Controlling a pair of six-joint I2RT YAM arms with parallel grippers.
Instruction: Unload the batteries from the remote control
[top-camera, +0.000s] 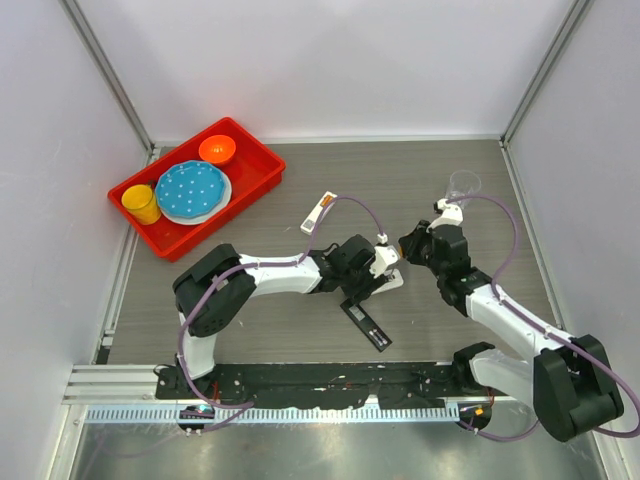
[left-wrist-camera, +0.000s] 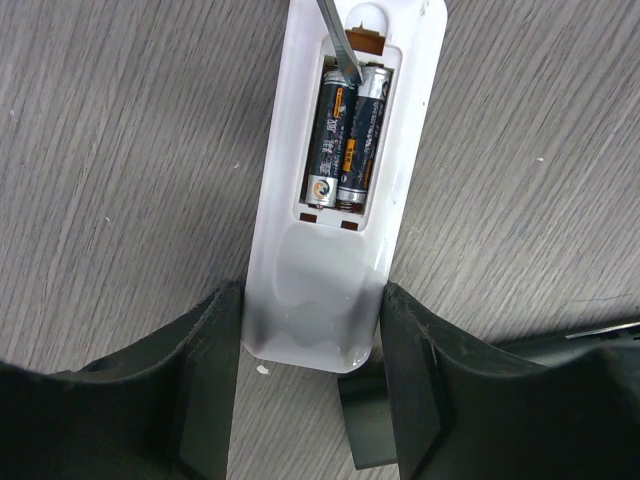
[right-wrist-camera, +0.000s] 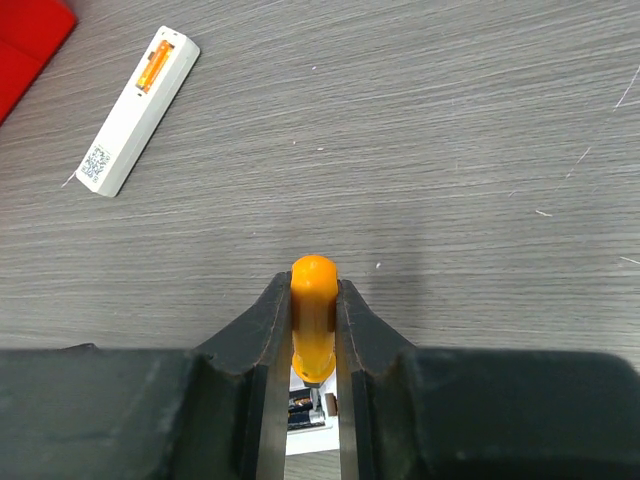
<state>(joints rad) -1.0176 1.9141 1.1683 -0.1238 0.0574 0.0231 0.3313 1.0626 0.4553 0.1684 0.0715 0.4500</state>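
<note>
My left gripper is shut on the near end of a white remote control, one finger on each long side. The remote lies back up on the table with its compartment open. Two dark batteries with orange print lie side by side in it. My right gripper is shut on an orange-handled screwdriver. Its metal shaft reaches into the far end of the compartment between the batteries. In the top view the two grippers, left and right, meet at mid-table.
A second white remote with an orange piece in its open compartment lies further back. A black remote lies near the left gripper. A red tray with a blue plate, orange bowl and yellow cup stands back left. A clear cup stands back right.
</note>
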